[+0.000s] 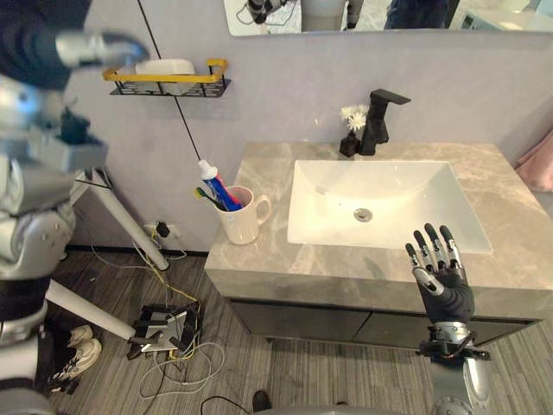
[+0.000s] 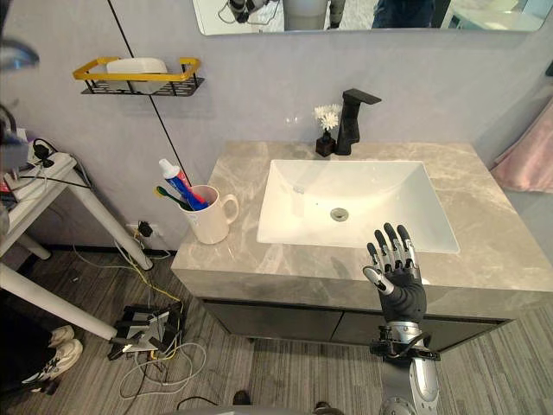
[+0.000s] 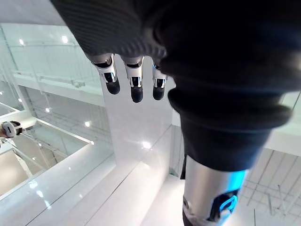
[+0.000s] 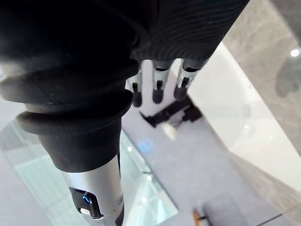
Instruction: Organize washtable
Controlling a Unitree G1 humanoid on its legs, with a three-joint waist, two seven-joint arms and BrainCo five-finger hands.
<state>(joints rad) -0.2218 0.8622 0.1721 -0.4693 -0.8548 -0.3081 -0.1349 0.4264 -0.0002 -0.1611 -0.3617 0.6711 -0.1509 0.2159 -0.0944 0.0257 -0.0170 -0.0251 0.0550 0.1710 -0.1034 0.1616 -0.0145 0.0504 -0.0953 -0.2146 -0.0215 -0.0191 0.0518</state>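
Observation:
The marble washtable point(image 1: 259, 251) holds a white sink point(image 1: 371, 203) with a black faucet point(image 1: 378, 121) behind it. A small vase of white flowers point(image 1: 352, 130) stands beside the faucet. On the counter's left end sits a white mug point(image 1: 242, 214) holding a toothpaste tube point(image 1: 218, 183) and a toothbrush point(image 1: 207, 197). My right hand point(image 1: 441, 268) is raised over the counter's front edge, palm up, fingers straight and open, holding nothing. My left hand point(image 3: 136, 84) is lifted high at the far left, fingers straight and empty.
A yellow-and-black wall shelf point(image 1: 168, 80) carries a white soap dish point(image 1: 164, 67). A pink towel point(image 2: 527, 160) hangs at the right. A mirror point(image 2: 363, 13) runs above the counter. White stand legs point(image 1: 121, 216) and a tangle of cables point(image 1: 168, 333) occupy the floor at the left.

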